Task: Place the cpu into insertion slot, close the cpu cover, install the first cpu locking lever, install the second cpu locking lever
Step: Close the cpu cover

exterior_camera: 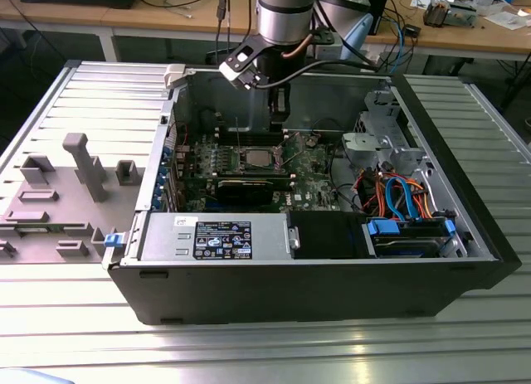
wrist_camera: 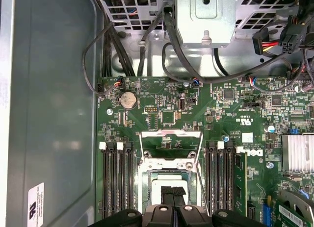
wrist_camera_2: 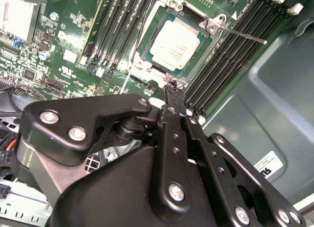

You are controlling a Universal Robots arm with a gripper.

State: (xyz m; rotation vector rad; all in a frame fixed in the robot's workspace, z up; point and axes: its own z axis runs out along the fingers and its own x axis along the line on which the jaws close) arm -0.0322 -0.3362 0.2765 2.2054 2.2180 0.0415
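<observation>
Exterior view: open PC case [exterior_camera: 315, 293] lies on a ribbed metal table [exterior_camera: 249, 351]. The arm [exterior_camera: 286, 15] stands at 12 o'clock, reaching down inside. The gripper [exterior_camera: 280, 125] hangs over the green board [exterior_camera: 315, 164], approx 1 o'clock of the insertion slot [exterior_camera: 246, 152]. The PSU [exterior_camera: 216, 235] is at 6 o'clock of the slot along the near wall. Blue cables [exterior_camera: 406, 197] are at 3 o'clock. A grey plastic fixture [exterior_camera: 83, 164] sits at 9 o'clock of the case, the exterior view's left.

Second wrist view: the cpu [wrist_camera_2: 177, 43] sits flat in the slot, silver top up, w/ RAM slots [wrist_camera_2: 230, 55] on both sides. A thin wire lever [wrist_camera_2: 245, 36] sticks out over one bank of RAM slots. The gripper's fingers [wrist_camera_2: 169, 138] are clenched, tips meeting, w/ nothing visible btwn them. The tips are just beside the slot's rim.

First wrist view: the cpu cover [wrist_camera: 171, 134] stands open, off the slot on the side away from the gripper, board showing thru its window. The fingertips hang over the cpu's near edge and hide part of it. A coin battery [wrist_camera: 128, 100] lies beyond the cover. A finned heatsink [wrist_camera: 298, 153] is well apart, past the RAM slots.
</observation>
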